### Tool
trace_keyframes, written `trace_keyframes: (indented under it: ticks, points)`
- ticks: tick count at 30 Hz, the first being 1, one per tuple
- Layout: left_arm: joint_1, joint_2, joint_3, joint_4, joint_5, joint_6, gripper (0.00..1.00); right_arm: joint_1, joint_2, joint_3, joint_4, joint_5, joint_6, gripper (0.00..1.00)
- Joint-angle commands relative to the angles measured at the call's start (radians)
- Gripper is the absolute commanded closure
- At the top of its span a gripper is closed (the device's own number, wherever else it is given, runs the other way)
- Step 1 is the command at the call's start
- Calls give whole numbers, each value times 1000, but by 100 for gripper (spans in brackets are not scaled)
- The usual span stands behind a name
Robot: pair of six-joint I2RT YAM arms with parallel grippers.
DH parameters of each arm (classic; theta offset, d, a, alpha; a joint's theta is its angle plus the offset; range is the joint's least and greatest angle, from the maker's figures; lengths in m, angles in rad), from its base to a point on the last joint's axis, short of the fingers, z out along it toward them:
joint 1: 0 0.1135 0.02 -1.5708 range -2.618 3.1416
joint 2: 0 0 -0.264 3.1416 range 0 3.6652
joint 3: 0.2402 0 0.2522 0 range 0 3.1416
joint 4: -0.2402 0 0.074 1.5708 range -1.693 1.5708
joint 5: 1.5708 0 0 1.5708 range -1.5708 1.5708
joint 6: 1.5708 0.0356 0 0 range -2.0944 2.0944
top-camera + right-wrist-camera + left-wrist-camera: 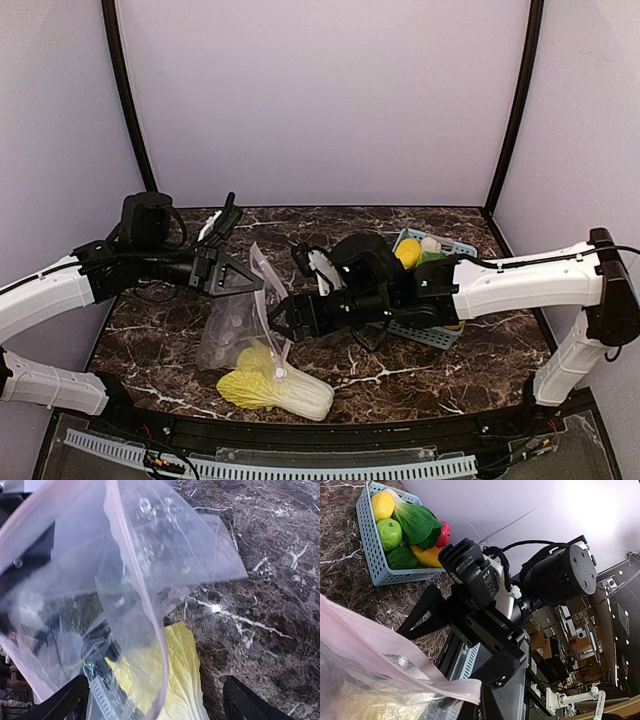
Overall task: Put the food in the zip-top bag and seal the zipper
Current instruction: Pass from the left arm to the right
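Fingers of the right gripper stand spread wide and hold nothing; we find only air and bag film between them. Directly ahead of them, in the right wrist view, runs the pinkish zipper, curving down through the gap as the raised rim of the zip-top bag. Beyond and below that rim lies the napa cabbage, flat on the marble table near its front edge. Its long axis runs roughly left to right across the table, yellow leafy end to the left and pale stem end to the right. Its leafy end shows through the bag film; we cannot tell whether that end sits inside the mouth or merely under the bag's lower wall. The left gripper is closed tight on the bag's upper edge and holds it lifted, so the mouth appears to open toward the right arm. We judge the right arm to be the nearer one to the cabbage, which lies just below and to the near side of its open fingers. The coming move turns on bringing those fingers down across the cabbage's short width, not along its length. Further out, well apart to the right, the light-blue basket holds the lemon and other produce not yet bagged.
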Motion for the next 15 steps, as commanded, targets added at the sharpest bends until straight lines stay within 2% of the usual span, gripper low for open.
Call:
trace_keyframes:
  ticks: [1,6,9,15]
  points:
    - [-15,-24,-17,35,12,-3,99,6,73,98,76,0,44,10]
    - [-36,-31,-18,42,-23,-5,99,14,200,231,-34,88,79,14]
    - [-39,-50,0,14,-61,25,99,18,246,278,-140,215,118,22]
    - [-39,-44,171,-386,-288,216,99,6,202,219,-216,333,170,45]
